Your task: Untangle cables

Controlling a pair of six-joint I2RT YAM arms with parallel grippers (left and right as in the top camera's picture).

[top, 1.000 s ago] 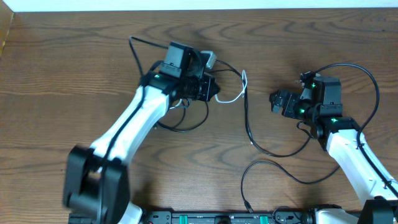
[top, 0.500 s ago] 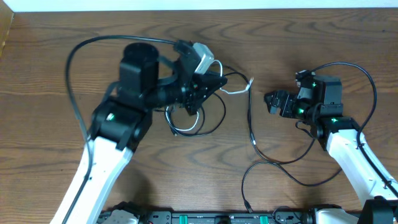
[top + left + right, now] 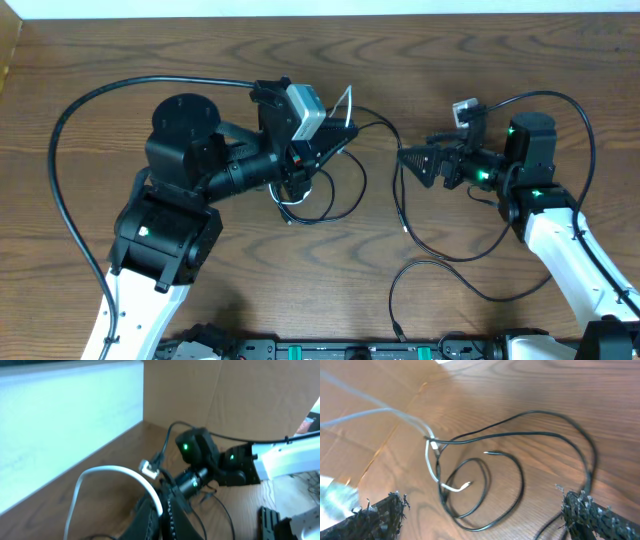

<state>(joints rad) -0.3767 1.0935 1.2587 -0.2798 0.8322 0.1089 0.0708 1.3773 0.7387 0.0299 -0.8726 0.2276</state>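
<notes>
My left gripper (image 3: 335, 140) is raised above the table and shut on the whitish cable (image 3: 346, 100), which arcs up from the jaws. In the left wrist view the whitish cable (image 3: 110, 469) curves out of the closed fingers (image 3: 172, 517). Thin black cables (image 3: 400, 205) lie looped on the wood under and right of it. My right gripper (image 3: 410, 163) is open and empty, pointing left at the tangle. In the right wrist view the black loops (image 3: 520, 485) and the whitish cable (image 3: 431, 460) lie between and beyond the spread fingers (image 3: 375, 517).
The left arm's thick black wire (image 3: 60, 160) sweeps wide over the table's left side. The right arm's wire (image 3: 592, 130) loops at the far right. A thin black cable (image 3: 470, 285) trails toward the front edge. A white wall (image 3: 240, 390) stands behind.
My left arm has risen and swung, lifting the whitish cable off the table. My right gripper has turned and reached left toward the tangle.
</notes>
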